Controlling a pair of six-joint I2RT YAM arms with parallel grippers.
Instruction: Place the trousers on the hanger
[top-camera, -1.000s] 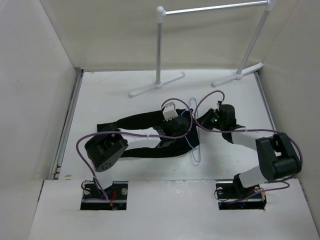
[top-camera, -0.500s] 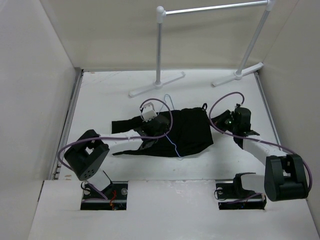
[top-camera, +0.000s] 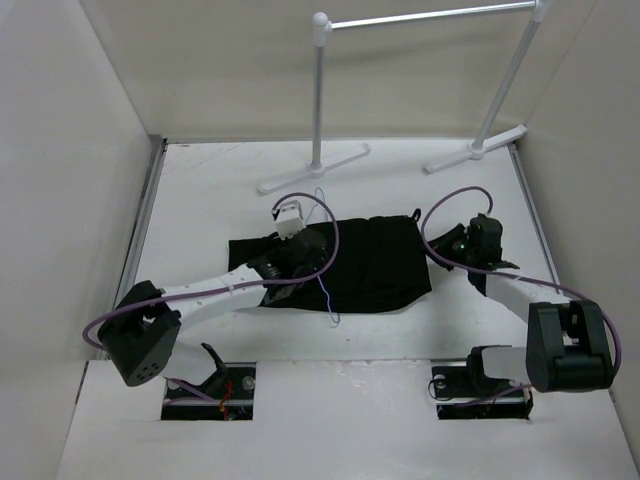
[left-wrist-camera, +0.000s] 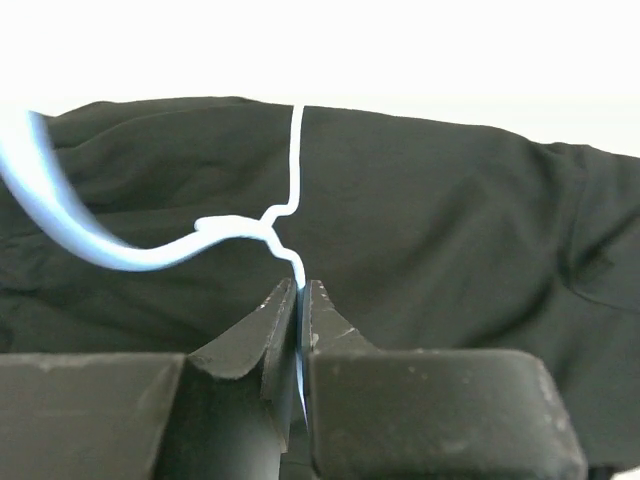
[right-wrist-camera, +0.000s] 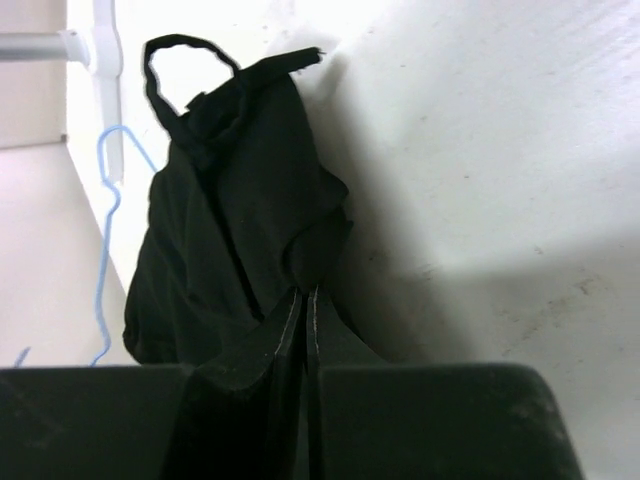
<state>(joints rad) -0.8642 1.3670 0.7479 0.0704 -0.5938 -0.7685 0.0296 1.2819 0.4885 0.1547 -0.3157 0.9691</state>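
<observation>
The black trousers (top-camera: 385, 260) lie spread across the middle of the table. The hanger (top-camera: 328, 300), a thin pale blue wire, crosses their left part from back to front. My left gripper (top-camera: 312, 262) is over the trousers' left half, shut on the hanger's wire (left-wrist-camera: 270, 225) just below its twisted neck, with the trousers (left-wrist-camera: 450, 220) behind. My right gripper (top-camera: 440, 252) is at the cloth's right edge. Its jaws are pinched together on a fold of the trousers (right-wrist-camera: 240, 230). The hanger (right-wrist-camera: 105, 220) shows beyond the cloth in that view.
A white tube garment rack (top-camera: 320, 100) stands at the back, its feet (top-camera: 312, 170) on the table just behind the trousers. Pale walls enclose the table left, right and behind. Purple cables loop off both arms.
The trousers went from a bunched strip to a flat spread as the right gripper pulled them right. The left gripper carried the hanger leftward and rose a little.
</observation>
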